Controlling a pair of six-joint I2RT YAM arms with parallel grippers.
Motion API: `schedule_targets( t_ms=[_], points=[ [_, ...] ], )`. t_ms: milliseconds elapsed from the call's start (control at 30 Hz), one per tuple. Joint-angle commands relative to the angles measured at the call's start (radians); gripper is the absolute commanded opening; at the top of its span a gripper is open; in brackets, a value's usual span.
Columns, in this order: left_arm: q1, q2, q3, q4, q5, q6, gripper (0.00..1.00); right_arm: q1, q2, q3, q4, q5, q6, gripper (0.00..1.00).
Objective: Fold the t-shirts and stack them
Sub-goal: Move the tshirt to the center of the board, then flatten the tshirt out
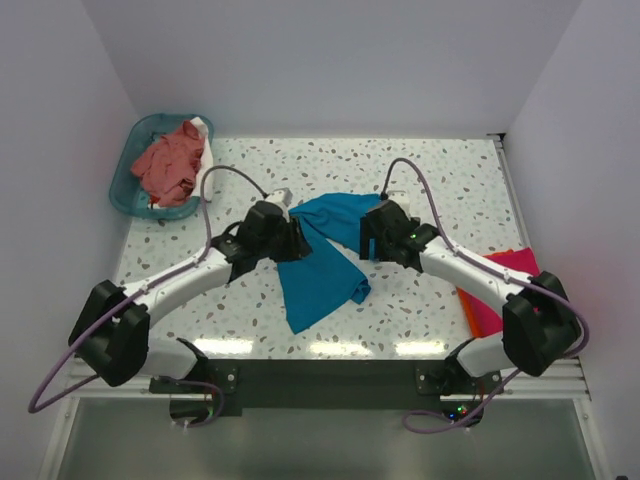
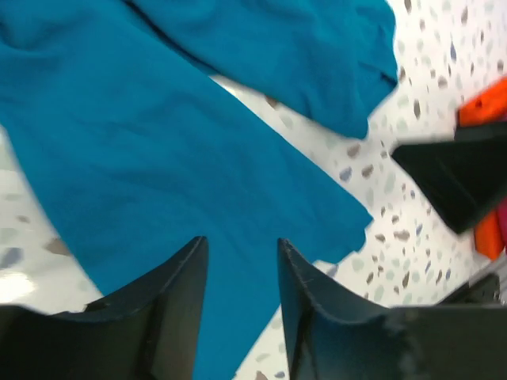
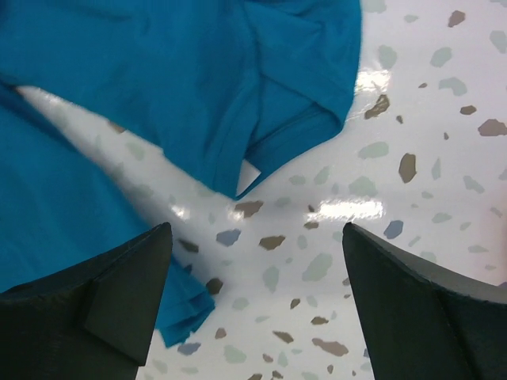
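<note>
Left gripper (image 2: 242,247) and right gripper (image 3: 256,236) hang over the teal shirt (image 1: 318,275), both with jaws parted, gripping nothing. Right of it lies a pink shirt (image 1: 514,263); far left, a salmon shirt (image 1: 168,165) fills the basket (image 1: 120,196).

**Robot body, seen from above and from both wrists.** Two arms of the same build are bolted to a dark base plate (image 1: 320,385).

- **Left arm** (image 1: 180,280), at the plate's left end: white tubular links joined by bulky matte-black joint housings (image 1: 112,335). The largest housing sits nearest the plate.
- **Right arm** (image 1: 470,272), at the plate's right end: the same white links and black housings.
- **Lilac cable** (image 1: 60,375): one loops out beside each arm from the plate and runs along the links to a black wrist block.
- **Left gripper** (image 2: 242,253) and **right gripper** (image 3: 257,237), farthest from the plate: each has two matte-black, wedge-shaped fingers (image 3: 119,293) with bevelled inner faces.
</note>
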Motion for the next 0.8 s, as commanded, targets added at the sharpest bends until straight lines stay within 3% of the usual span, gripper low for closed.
schedule_targets(
  t_ms=[0, 200, 467, 567, 700, 767],
  points=[
    [-0.111, 0.053, 0.011, 0.036, -0.047, 0.0, 0.47, -0.13, 0.04, 0.029, 0.082, -0.043, 0.058, 0.91],
    [-0.235, 0.176, 0.04, 0.031, -0.091, 0.016, 0.66, -0.19, 0.177, 0.054, 0.139, -0.122, 0.098, 0.86],
    [-0.297, 0.322, 0.087, -0.036, -0.185, 0.034, 0.65, -0.175, 0.29, 0.065, 0.226, -0.193, 0.135, 0.83],
    [-0.295, 0.351, 0.086, -0.096, -0.247, 0.017, 0.51, -0.156, 0.315, 0.071, 0.234, -0.196, 0.143, 0.82],
    [-0.256, 0.348, 0.083, -0.163, -0.323, 0.003, 0.14, -0.149, 0.347, 0.085, 0.226, -0.187, 0.147, 0.73],
    [-0.216, 0.328, 0.057, -0.166, -0.318, 0.0, 0.04, -0.15, 0.367, 0.1, 0.206, -0.179, 0.146, 0.56]
  ],
)
